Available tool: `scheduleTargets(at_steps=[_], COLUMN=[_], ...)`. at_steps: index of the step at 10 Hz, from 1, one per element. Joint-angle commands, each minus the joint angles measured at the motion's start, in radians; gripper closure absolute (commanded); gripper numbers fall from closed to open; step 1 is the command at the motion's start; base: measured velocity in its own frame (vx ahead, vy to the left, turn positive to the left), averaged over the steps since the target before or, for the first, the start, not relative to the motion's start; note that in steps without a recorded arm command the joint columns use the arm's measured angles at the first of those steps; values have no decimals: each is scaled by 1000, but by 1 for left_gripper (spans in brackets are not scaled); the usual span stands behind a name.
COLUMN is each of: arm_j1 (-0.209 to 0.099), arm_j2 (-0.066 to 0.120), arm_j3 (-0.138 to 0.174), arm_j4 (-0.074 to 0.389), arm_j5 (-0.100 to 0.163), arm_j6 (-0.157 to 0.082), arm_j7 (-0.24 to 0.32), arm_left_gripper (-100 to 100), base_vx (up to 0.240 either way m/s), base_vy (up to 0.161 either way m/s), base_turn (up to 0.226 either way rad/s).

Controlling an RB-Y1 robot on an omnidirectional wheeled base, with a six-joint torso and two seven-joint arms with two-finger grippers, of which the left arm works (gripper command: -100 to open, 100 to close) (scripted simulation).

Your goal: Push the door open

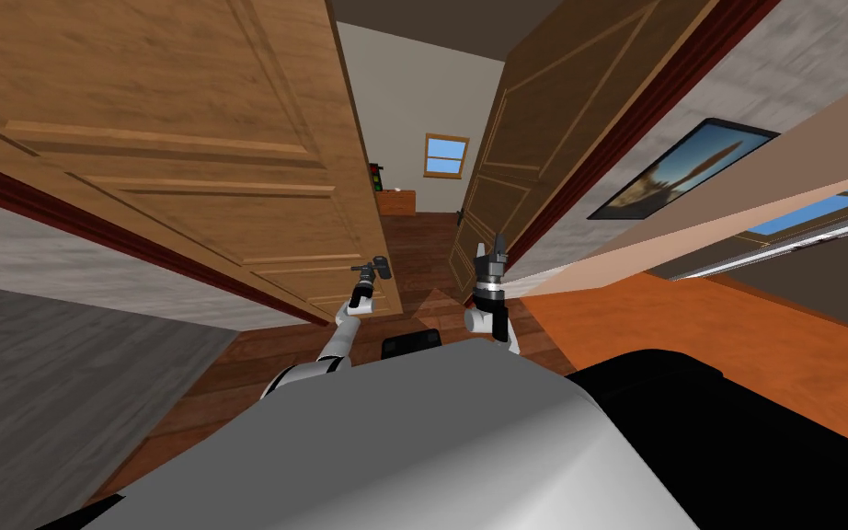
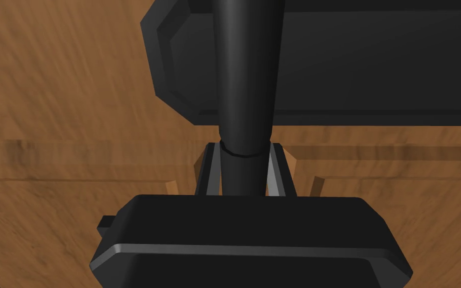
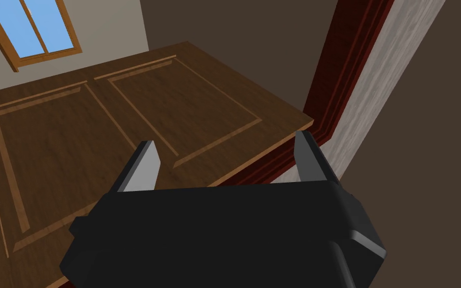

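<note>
Doors of brown wood stand ahead in the head view, two leaves, both swung partly away, with a gap between them. The left door (image 1: pixel 183 138) is the lighter one and the right door (image 1: pixel 514 166) is darker. Through the gap a wooden floor (image 1: pixel 422 258) and a small window (image 1: pixel 446 154) on the far wall can be seen.

The left claw (image 1: pixel 374 270) is at the inner edge of the left door, low on the leaf. In the left wrist view this claw (image 2: pixel 244 150) is narrow and holds the dark round handle (image 2: pixel 247 75); both fingers (image 2: pixel 213 170) press its sides. Behind the handle, a dark plate (image 2: pixel 374 60) sits on the wood of the door.

The right claw (image 1: pixel 491 253) is raised near the lower edge of the right door and touches nothing. In the right wrist view it (image 3: pixel 224 141) is wide, with the fingers well apart, and it faces the panelled right door (image 3: pixel 124 115) beside the dark red door frame (image 3: pixel 344 65).
</note>
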Motion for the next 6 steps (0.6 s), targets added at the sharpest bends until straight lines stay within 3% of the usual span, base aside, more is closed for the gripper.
scheduleTargets(at_steps=[1, 6], arm_j1=[0, 0], arm_j2=[12, 35], arm_j3=[14, 56], arm_j4=[1, 5], arm_j5=[3, 12], arm_j6=[0, 1], arm_j7=[-4, -15], arm_left_gripper=[100, 100], base_vx=[91, 172], base_vy=[-48, -77], base_turn=[20, 48])
